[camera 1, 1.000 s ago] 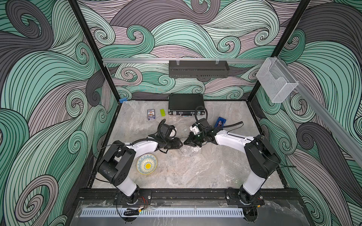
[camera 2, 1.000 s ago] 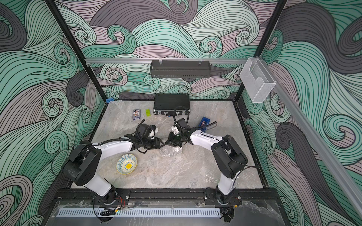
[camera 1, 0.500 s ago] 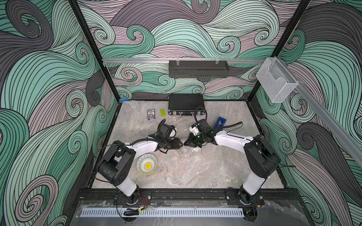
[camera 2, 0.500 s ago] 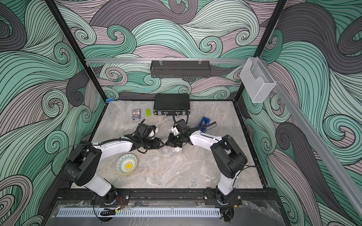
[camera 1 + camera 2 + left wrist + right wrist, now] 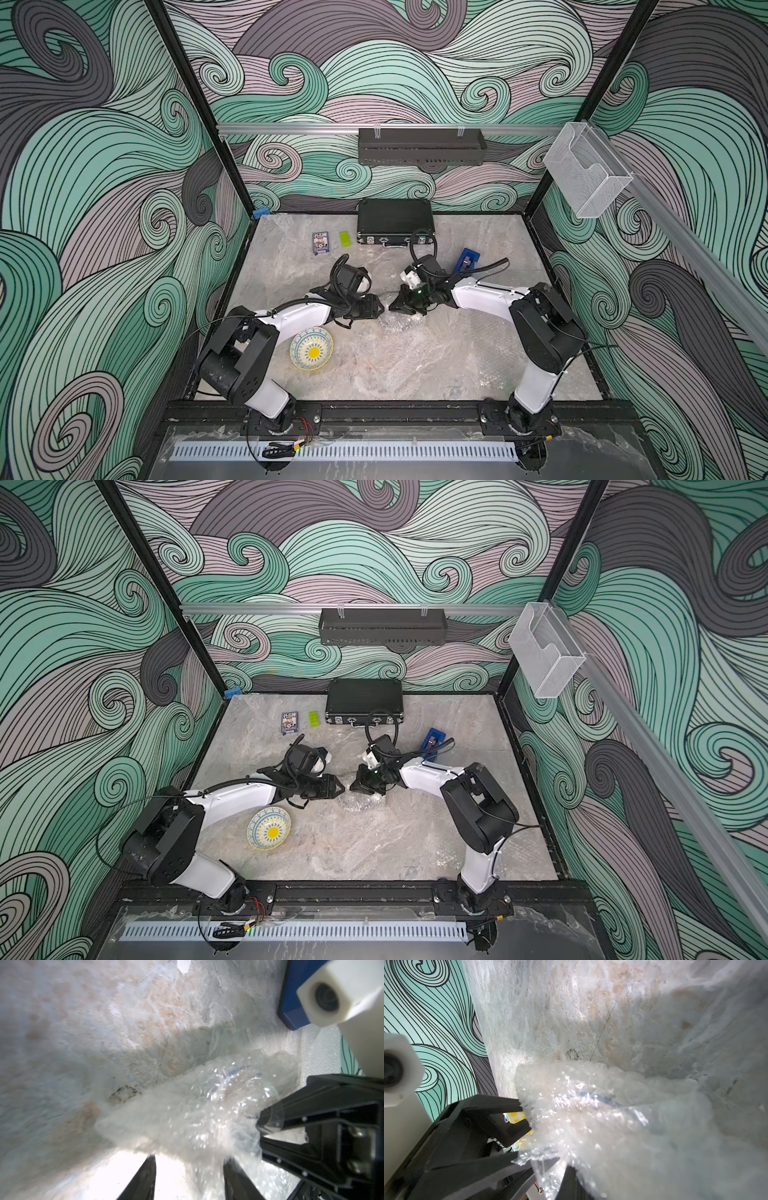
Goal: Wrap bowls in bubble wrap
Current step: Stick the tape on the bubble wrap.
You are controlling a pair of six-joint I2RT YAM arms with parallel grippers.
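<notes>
Two white-and-black arms reach in from the near edge of the marbled desk, and their tips almost meet at its middle. The left end effector and the right end effector face each other over a crumpled patch of bubble wrap. A cream bowl with a yellow centre sits uncovered beside the left arm. A black case, a card box, a green block and a blue object lie farther back.
</notes>
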